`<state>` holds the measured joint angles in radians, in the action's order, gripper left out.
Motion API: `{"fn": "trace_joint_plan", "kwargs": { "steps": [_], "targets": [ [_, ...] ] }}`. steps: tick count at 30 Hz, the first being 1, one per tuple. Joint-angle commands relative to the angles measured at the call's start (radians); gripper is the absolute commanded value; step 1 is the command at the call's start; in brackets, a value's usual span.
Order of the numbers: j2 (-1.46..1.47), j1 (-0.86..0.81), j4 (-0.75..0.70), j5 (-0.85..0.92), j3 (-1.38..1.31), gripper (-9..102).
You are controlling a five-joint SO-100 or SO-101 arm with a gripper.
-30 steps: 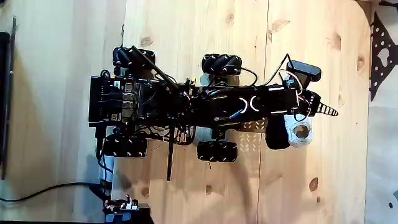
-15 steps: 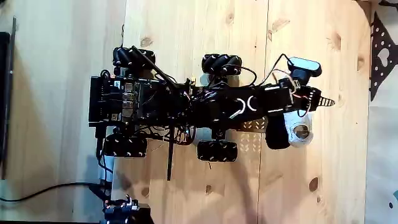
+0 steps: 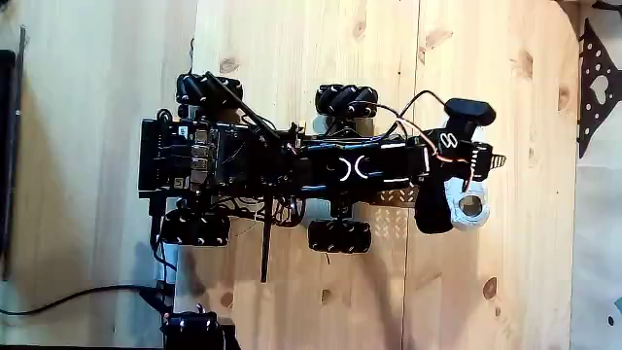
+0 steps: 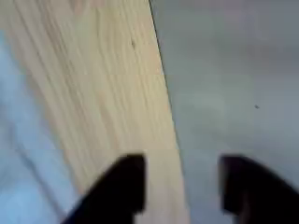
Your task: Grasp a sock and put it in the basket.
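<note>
In the fixed view a pale grey-white rolled sock point(image 3: 469, 207) lies on the wooden floor, its round dark opening facing up, right beside the wheeled robot's front end. My gripper point(image 3: 491, 157) hangs at the end of the outstretched black arm, just above the sock in the picture and apart from it. A black circuit board with ports sits at the robot's left end. The blurred wrist view shows two dark fingertips point(image 4: 124, 187) slightly apart with nothing between them, over wood and a grey surface; the gripper point(image 4: 185, 191) is nearly shut.
Black mecanum wheels point(image 3: 345, 100) flank the chassis. A black perforated plate point(image 3: 595, 78) lies at the right edge on a pale mat. A cable point(image 3: 78, 295) runs along the lower left, and a dark strip point(image 3: 8, 165) lines the left edge.
The arm's tip has drawn back leftward and the wrist has turned. The sock has stayed where it was.
</note>
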<state>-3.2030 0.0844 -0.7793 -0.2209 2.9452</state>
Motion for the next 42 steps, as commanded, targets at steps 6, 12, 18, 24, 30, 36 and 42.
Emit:
{"fn": "trace_joint_plan", "kwargs": {
  "steps": [6,12,18,24,30,36,42],
  "targets": [
    [-0.048,-0.060,-0.023,0.155,0.015,2],
    [-0.046,-0.091,-0.206,0.190,0.017,3],
    [-0.046,-0.124,-0.385,0.190,0.017,2],
    [-0.044,-0.183,-0.499,0.190,0.017,2],
    [-0.044,-0.198,-0.572,0.190,0.017,2],
    [-0.044,-0.198,-0.617,0.190,0.017,2],
    [-0.044,-0.209,-0.617,0.190,0.017,2]
  ]
}}
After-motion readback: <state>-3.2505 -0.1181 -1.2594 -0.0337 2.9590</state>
